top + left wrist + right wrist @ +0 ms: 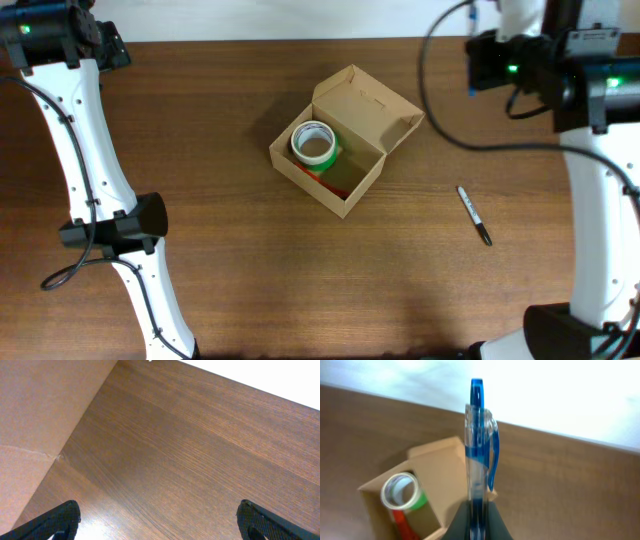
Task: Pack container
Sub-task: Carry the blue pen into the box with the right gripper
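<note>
The box (368, 108) stood open at mid-worktop (250, 280), a tape roll (313, 143) inside, and the right tool (477, 510), clamped on a blue pen (477, 445), should by judgement lower it beside the roll before release, while the left tool (157, 520) gaped empty.

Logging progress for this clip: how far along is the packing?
Done: a tape roll sits inside the open container. In hand: the right claw is shut on a blue pen. Left: that pen, likely the black marker on the table, then closing the lid.
</note>
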Tool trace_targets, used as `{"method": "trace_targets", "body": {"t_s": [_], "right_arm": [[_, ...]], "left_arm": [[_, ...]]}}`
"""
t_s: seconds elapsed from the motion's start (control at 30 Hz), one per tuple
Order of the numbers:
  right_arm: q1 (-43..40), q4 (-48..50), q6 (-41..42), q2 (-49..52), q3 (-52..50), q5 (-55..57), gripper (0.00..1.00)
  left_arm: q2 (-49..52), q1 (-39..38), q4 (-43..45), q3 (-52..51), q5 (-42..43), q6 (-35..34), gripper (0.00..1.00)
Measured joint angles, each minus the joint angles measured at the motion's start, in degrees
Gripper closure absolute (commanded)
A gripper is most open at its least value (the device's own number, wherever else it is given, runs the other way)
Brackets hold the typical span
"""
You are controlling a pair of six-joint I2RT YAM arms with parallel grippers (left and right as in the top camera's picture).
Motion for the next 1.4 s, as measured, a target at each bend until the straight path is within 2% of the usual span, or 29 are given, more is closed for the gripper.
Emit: {"method": "trace_targets", "body": {"t_s": [0.1, 0.23, 0.5, 1.4], "right_arm": [[6.8, -3.3, -3.3, 1.5, 1.2, 2.4, 0.96], [14.5, -7.8, -6.3, 8.5, 1.2, 4.4, 0.96], [23.3, -12.0, -9.8, 23.3, 0.7, 5.8, 0.96], [28.3, -9.3, -9.0, 33.1, 0.7, 1.1, 0.96]], "left_arm": [[0.0, 0.0, 0.0, 0.0, 0.0, 0.0, 0.0], [0.0, 0.0, 0.0, 0.0, 0.0, 0.0, 0.0], [0.0, 0.0, 0.0, 0.0, 0.0, 0.0, 0.0], [0.0, 0.0, 0.0, 0.0, 0.0, 0.0, 0.0]]}}
